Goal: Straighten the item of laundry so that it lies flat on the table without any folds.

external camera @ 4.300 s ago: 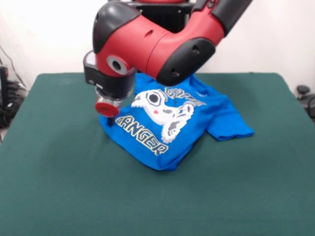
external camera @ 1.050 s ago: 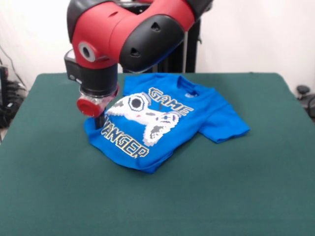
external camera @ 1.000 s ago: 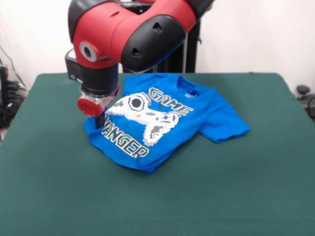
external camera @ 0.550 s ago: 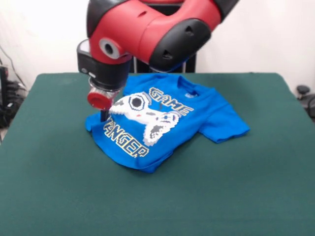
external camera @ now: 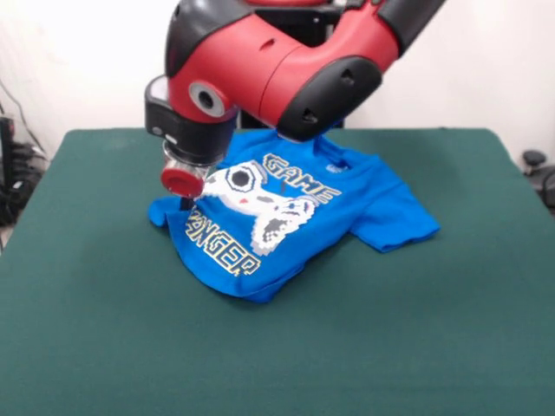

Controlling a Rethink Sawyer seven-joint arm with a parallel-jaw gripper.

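The bright blue T-shirt (external camera: pixel 299 204) lies print side up on the dark green table (external camera: pixel 95 329), turned at an angle. Its white controller print and "GAME" lettering show; the lower word is partly covered. One sleeve (external camera: pixel 403 221) lies spread at the right, and a small blue flap (external camera: pixel 159 213) sticks out at the left. The front hem (external camera: pixel 247 290) looks rolled under. My gripper (external camera: pixel 186 205) hangs under the red and black wrist (external camera: pixel 195 130), at the shirt's left edge next to the flap. Its red cup hides part of the fingers.
The red and black arm (external camera: pixel 295 69) reaches over the shirt's far left part and hides the cloth behind it. Dark gear stands off the table at the left edge (external camera: pixel 13 173) and at the right edge (external camera: pixel 538 169).
Over four seconds the shirt was dragged to the left and spread wider. In the last second the arm shifted right and the shirt's left edge drew in, leaving a small flap.
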